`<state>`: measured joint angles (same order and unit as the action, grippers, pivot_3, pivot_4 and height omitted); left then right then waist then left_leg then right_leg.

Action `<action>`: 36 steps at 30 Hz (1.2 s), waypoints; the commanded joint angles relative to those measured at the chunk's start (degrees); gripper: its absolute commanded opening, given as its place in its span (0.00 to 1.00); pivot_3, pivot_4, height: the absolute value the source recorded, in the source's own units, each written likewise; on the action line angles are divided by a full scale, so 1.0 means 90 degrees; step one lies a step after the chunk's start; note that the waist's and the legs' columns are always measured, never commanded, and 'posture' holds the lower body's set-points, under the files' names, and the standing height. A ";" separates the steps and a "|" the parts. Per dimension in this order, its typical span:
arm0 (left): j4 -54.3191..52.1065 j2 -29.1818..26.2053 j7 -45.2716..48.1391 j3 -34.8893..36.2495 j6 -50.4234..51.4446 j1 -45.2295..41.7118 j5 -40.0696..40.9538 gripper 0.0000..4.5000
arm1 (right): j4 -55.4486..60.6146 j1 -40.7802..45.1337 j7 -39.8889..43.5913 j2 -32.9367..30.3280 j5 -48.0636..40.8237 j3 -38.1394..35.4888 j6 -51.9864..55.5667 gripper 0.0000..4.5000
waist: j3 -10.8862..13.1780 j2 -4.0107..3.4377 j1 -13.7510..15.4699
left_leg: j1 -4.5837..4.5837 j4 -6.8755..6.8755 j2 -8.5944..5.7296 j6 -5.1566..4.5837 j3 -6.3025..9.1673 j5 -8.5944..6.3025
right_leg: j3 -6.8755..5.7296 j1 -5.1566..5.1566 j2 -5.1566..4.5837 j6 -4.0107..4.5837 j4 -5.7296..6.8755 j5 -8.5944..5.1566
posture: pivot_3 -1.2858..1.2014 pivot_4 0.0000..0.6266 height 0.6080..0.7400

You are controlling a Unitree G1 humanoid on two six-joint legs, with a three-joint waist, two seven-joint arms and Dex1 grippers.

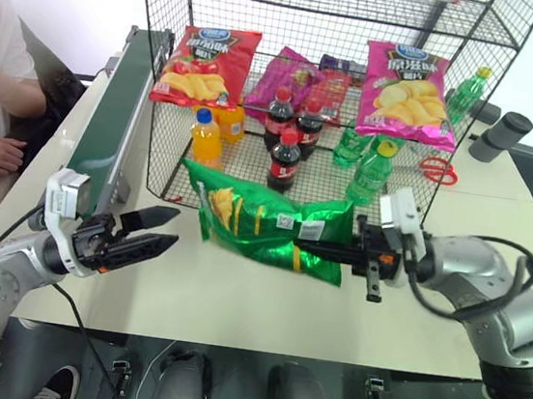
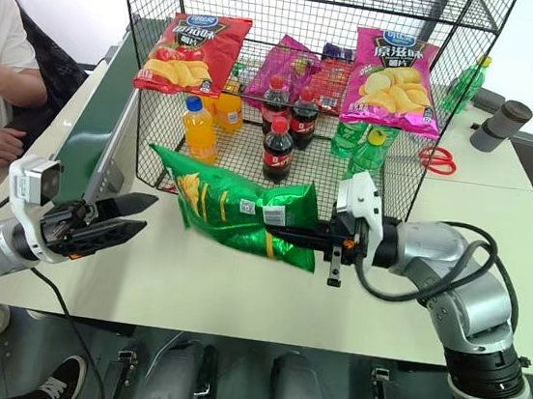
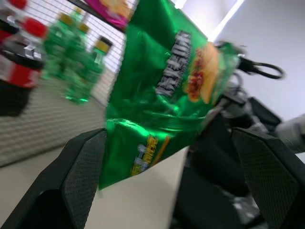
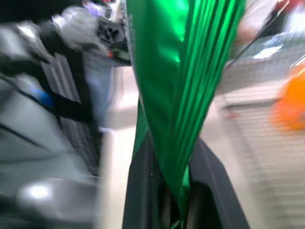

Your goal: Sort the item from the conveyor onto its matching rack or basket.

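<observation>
A glossy green chip bag [image 1: 266, 221], light, soft and likely slippery, hangs above the desk [image 1: 234, 303], its crimped end clamped in the right pincer [image 1: 316, 251]; that seam looks the surest hold. The left pincer [image 1: 151, 228] gapes empty just beside it, the rack [image 1: 319, 11] beyond both.

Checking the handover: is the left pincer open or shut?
Open: the left pincer has its fingers spread, clear of the green chip bag.

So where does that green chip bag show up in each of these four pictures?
Left eye: green chip bag mid-picture, before the wire rack.
Right eye: mid-picture, before the same rack.
Left wrist: between the open fingers, bag.
Right wrist: pinched edge.
Shared landmark: the rack.
</observation>
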<state>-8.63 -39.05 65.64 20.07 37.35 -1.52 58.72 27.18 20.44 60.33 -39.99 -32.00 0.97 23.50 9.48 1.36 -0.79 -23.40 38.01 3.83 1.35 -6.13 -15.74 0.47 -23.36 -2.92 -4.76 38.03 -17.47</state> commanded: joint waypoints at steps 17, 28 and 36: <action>0.0377 0.0548 0.0019 -0.0308 -0.1369 -0.0490 -0.1287 0.99 | -0.2201 0.2109 -0.3186 -0.0149 0.7116 0.0761 -0.4352 0.00 | -0.0001 0.0002 -0.0048 | 0.0002 0.0005 0.0003 0.0008 -0.0016 0.0005 | 0.0005 -0.0005 0.0002 0.0000 0.0008 0.0000 | 0.52 0.24 1.00; 0.0056 0.0826 -0.0299 -0.0365 -0.1745 -0.0394 -0.1537 0.99 | -0.3267 0.3002 -0.3849 0.0774 0.8402 0.1345 -0.2781 0.00 | 0.0000 0.0001 -0.0043 | 0.0001 0.0005 0.0005 0.0038 -0.0020 0.0023 | 0.0008 -0.0010 0.0003 -0.0002 0.0015 0.0001 | 0.52 0.24 1.00; -0.0240 0.0908 -0.0399 -0.0277 -0.1883 -0.0376 -0.1485 0.99 | -0.3619 0.3184 -0.3895 0.1229 0.8434 0.1439 -0.2019 0.00 | 0.0000 0.0001 -0.0042 | 0.0000 0.0005 0.0006 0.0036 -0.0020 0.0021 | 0.0007 -0.0010 0.0003 -0.0002 0.0015 0.0002 | 0.52 0.24 1.00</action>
<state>-8.37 -30.89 62.06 16.51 21.96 -4.72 44.49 -5.92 47.32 26.15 -29.21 43.72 14.45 3.83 9.48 1.37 -1.17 -23.40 38.05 3.88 1.67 -6.31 -15.54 0.54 -23.45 -2.89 -4.78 38.17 -17.46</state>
